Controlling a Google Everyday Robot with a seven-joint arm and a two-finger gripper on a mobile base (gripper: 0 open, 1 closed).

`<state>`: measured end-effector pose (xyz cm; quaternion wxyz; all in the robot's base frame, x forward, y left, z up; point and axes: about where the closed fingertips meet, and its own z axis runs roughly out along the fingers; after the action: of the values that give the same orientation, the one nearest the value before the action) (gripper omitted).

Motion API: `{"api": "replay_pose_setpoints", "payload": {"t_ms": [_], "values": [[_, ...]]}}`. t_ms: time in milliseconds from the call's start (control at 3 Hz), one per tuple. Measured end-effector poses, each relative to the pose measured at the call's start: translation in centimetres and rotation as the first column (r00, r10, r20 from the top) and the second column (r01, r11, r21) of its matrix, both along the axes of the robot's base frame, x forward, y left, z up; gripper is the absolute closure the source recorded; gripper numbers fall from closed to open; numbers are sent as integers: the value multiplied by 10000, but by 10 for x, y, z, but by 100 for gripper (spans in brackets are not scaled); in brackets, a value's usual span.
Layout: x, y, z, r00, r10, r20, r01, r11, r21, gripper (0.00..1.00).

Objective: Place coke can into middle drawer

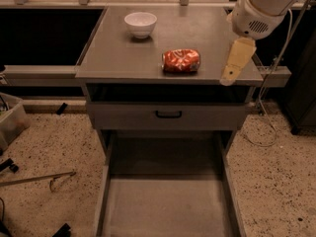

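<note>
a grey cabinet top is taking up the middle of the view, standing on a speckled floor in a dim room, with a dark recess running behind it on the left. one coke can is lying on its side on that top, near the front edge and right of centre, well apart from the one white bowl sitting upright toward the back left. one gripper is hanging at the top's right front corner, to the right of the can and not touching it, its cream tip pointing down and left; whether its grip is parted or closed is not showing from this angle. below the top, one drawer front with a black handle is facing out, and under it the one middle drawer is standing pulled out, its flat grey floor showing. one pale cable is trailing on the floor at the right, and one thin rod is lying at the left.
</note>
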<state>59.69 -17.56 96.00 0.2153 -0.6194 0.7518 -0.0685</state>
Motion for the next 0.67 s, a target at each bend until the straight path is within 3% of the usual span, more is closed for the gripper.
{"api": "replay_pose_setpoints", "payload": {"t_ms": [333, 667], "values": [[35, 9, 6, 9983, 154, 560, -175, 9992, 373, 0], [66, 20, -2, 9961, 395, 795, -475, 9937, 1020, 0]]}}
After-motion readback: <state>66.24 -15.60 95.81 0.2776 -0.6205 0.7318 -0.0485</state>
